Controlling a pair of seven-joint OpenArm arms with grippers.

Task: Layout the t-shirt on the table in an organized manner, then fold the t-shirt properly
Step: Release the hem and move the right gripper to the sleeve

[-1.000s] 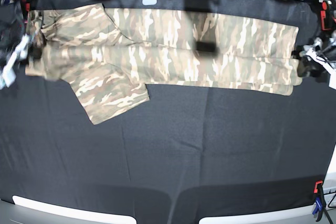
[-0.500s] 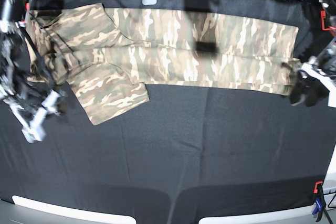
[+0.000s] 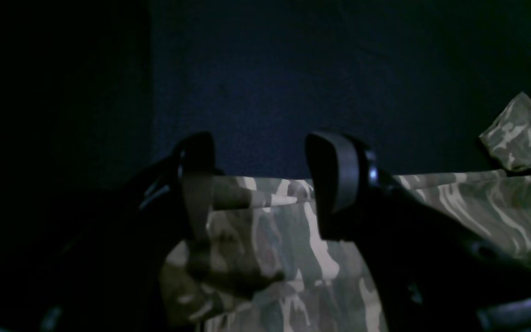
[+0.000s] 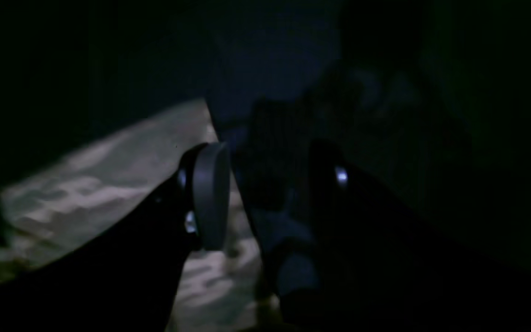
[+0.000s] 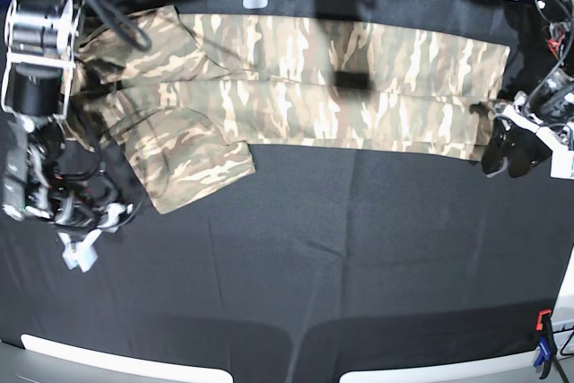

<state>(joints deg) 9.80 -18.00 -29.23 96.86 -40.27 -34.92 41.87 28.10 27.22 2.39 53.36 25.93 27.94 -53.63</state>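
Base view, far left: right gripper (image 5: 82,248) hangs low over bare table (image 5: 359,257), just below-left of the sleeve. Its wrist view is v. dark; fingers look apart w/ nothing between, shirt edge lying beside the left pad.

Upper half of frame: t-shirt (image 5: 296,87) lies as a long folded band running left to right across the table's far side, one sleeve flap sticking down at lower left of the band.

Far right: left gripper (image 5: 511,154) sits at the band's right end. Wrist view shows left gripper (image 3: 265,184) w/ fingers apart, hem edge passing between them, not pinched.

Handling, my read: fabric is light, soft, floppy, will sag and crease if lifted by one point. Best hold prob. the two end corners or hem edge, both arms together, kept low.
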